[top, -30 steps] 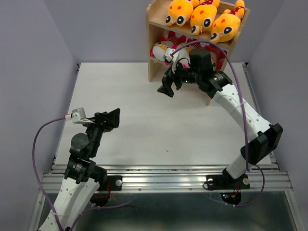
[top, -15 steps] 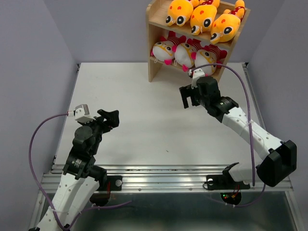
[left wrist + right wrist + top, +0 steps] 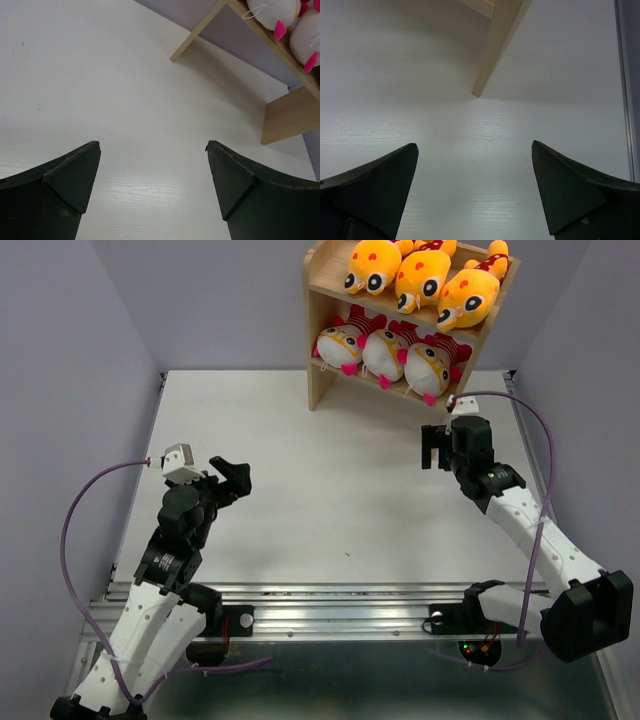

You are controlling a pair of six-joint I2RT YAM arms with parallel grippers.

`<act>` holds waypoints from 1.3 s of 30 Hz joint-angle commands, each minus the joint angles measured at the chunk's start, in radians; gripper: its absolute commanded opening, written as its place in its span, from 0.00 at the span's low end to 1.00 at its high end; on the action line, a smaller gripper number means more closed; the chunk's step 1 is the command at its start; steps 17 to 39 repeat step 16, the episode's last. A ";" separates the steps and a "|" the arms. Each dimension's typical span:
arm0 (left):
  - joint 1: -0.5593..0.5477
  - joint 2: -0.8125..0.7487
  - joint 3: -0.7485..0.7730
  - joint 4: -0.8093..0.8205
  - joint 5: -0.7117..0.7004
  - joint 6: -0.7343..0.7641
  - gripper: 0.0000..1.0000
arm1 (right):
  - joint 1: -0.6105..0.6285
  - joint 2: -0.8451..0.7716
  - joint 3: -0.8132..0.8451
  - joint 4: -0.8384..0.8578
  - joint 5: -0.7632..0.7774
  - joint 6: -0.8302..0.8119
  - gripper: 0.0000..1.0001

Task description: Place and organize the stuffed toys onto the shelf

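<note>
Grippers both empty and both spread wide, that's the picture right now. Over on the near left of the table [image 3: 300,510], the left gripper [image 3: 232,475] hangs above the white surface. It is angled toward the far right corner and sits well apart from the shelf [image 3: 318,345]. From its own wrist camera the left gripper [image 3: 152,145] shows two dark fingers far apart, with nothing but bare tabletop between them. The shelf [image 3: 292,117] is up in the corner of that view, with two white plush bodies and pink tips peeking in on its lower board.

Across the way, the right gripper [image 3: 437,447] hangs well above the table by the shelf's right-hand side panel, close to it. The right wrist view of the gripper [image 3: 475,145] gives the same story: fingers parted, holding nothing. The foot of the wooden panel [image 3: 495,45] lies ahead of them and clear of both tips.

And the shelf itself is full, standing at the far edge of the table. Three orange-yellow stuffed toys [image 3: 422,272] line the top tier side by side. Three white-faced stuffed toys [image 3: 385,352] are packed in a row on the lower tier, pink snouts pointing out toward the arms. A purple cable [image 3: 72,530] loops off the left arm, and another [image 3: 535,435] arcs over the right.
</note>
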 commanded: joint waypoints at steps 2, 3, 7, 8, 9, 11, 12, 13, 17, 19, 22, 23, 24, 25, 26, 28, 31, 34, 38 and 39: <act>0.000 0.023 0.053 0.051 -0.010 0.034 0.99 | -0.028 -0.057 -0.029 0.060 -0.006 0.004 1.00; -0.001 0.027 0.055 0.052 -0.008 0.034 0.99 | -0.038 -0.066 -0.032 0.060 -0.006 0.002 1.00; 0.000 0.038 0.057 0.055 0.000 0.042 0.99 | -0.048 -0.077 -0.047 0.060 -0.002 0.002 1.00; -0.001 0.041 0.057 0.057 0.001 0.042 0.99 | -0.048 -0.078 -0.050 0.062 -0.005 0.002 1.00; -0.001 0.043 0.057 0.059 0.003 0.042 0.99 | -0.048 -0.078 -0.052 0.062 -0.006 0.002 1.00; 0.000 0.050 0.055 0.062 0.007 0.042 0.99 | -0.048 -0.075 -0.052 0.060 -0.006 0.004 1.00; 0.000 0.053 0.055 0.065 0.009 0.042 0.99 | -0.048 -0.077 -0.055 0.063 -0.009 0.005 1.00; -0.001 0.058 0.055 0.065 0.010 0.043 0.99 | -0.058 -0.080 -0.055 0.062 -0.014 0.007 1.00; 0.000 0.069 0.053 0.071 0.012 0.050 0.99 | -0.058 -0.077 -0.055 0.063 -0.006 0.034 1.00; 0.000 0.069 0.053 0.071 0.012 0.050 0.99 | -0.058 -0.077 -0.055 0.063 -0.006 0.034 1.00; 0.000 0.069 0.053 0.071 0.012 0.050 0.99 | -0.058 -0.077 -0.055 0.063 -0.006 0.034 1.00; 0.000 0.069 0.053 0.071 0.012 0.050 0.99 | -0.058 -0.077 -0.055 0.063 -0.006 0.034 1.00; 0.000 0.069 0.053 0.071 0.012 0.050 0.99 | -0.058 -0.077 -0.055 0.063 -0.006 0.034 1.00; 0.000 0.069 0.053 0.071 0.012 0.050 0.99 | -0.058 -0.077 -0.055 0.063 -0.006 0.034 1.00; 0.000 0.069 0.053 0.071 0.012 0.050 0.99 | -0.058 -0.077 -0.055 0.063 -0.006 0.034 1.00; 0.000 0.069 0.053 0.071 0.012 0.050 0.99 | -0.058 -0.077 -0.055 0.063 -0.006 0.034 1.00; 0.000 0.069 0.053 0.071 0.012 0.050 0.99 | -0.058 -0.077 -0.055 0.063 -0.006 0.034 1.00; 0.000 0.069 0.053 0.071 0.012 0.050 0.99 | -0.058 -0.077 -0.055 0.063 -0.006 0.034 1.00; 0.000 0.069 0.053 0.071 0.012 0.050 0.99 | -0.058 -0.077 -0.055 0.063 -0.006 0.034 1.00; 0.000 0.069 0.053 0.071 0.012 0.050 0.99 | -0.058 -0.077 -0.055 0.063 -0.006 0.034 1.00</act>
